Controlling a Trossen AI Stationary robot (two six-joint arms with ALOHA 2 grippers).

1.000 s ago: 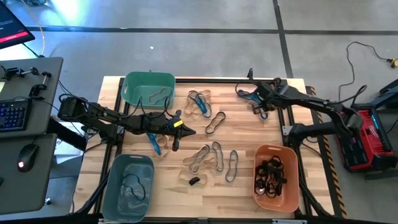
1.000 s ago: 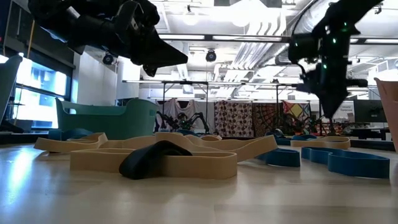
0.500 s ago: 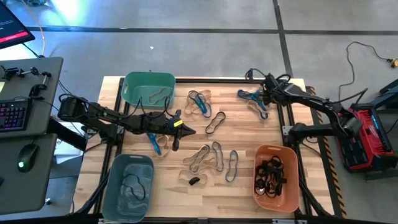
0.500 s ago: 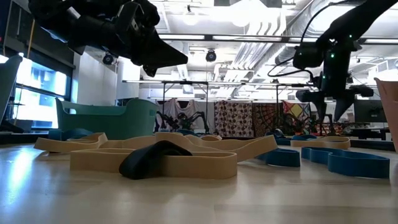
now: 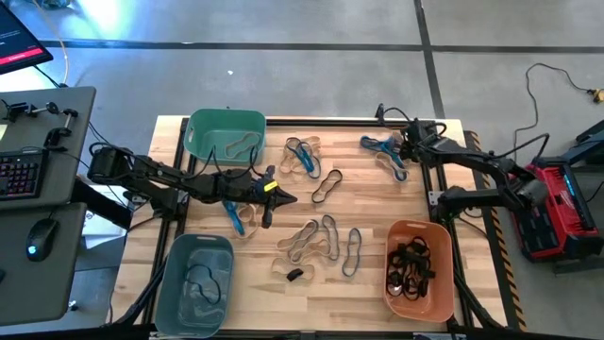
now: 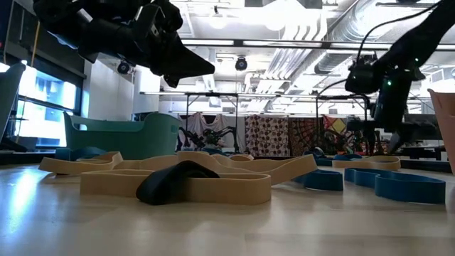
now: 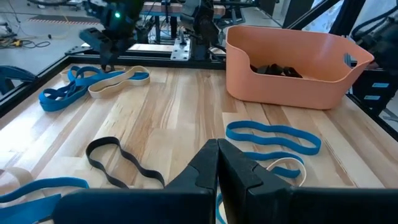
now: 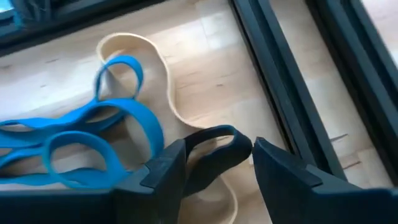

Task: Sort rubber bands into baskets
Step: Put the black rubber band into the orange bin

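Observation:
My right gripper [image 8: 219,149] stands open at the table's far right, over a pile of blue and tan rubber bands [image 5: 382,149]. A black band's loop [image 8: 214,142] lies between its fingers. My left gripper [image 5: 280,198] is shut, holds nothing, and hangs above the table's left middle [image 6: 202,67]. The teal-green basket [image 5: 225,123] holds a tan band. Dark bands lie in the grey-blue basket [image 5: 179,274], and black bands in the orange one [image 5: 436,283]. My right gripper points down with one finger [image 8: 165,177] on each side of the black band's loop [image 8: 231,138]. The loop runs right up to one finger. Whether that finger touches it, I cannot tell.
More loose bands lie mid-table: a blue and tan heap [image 5: 304,154], a black one [image 5: 327,186], a tan and grey cluster [image 5: 316,241], a small black piece [image 5: 294,275]. A dark frame rail [image 8: 292,93] runs close beside my right gripper.
My right gripper has opened from shut. It has also shifted a little toward the table's right edge and sunk lower over the far-right pile.

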